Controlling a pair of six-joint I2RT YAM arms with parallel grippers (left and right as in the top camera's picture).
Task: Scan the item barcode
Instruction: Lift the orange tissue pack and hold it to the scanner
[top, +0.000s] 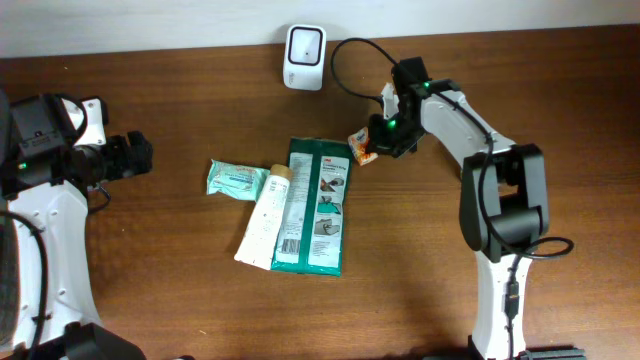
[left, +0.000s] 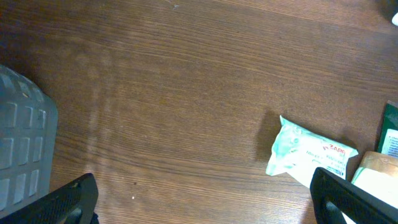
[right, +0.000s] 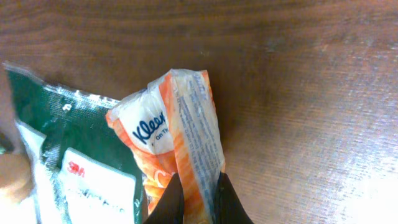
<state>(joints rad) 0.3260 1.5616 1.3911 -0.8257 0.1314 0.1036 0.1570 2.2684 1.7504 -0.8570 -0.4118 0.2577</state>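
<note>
We see the right tool pinched tight on the orange tissue pack, which sits near the desk's far edge, below the white scanner, while the left tool gapes wide and empty by the left edge.

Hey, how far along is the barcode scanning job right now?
Done: the right gripper is shut on the orange Kleenex pack. In hand: that pack, held short of the white scanner. Left: showing its barcode to the scanner. The left gripper is open and empty.
</note>
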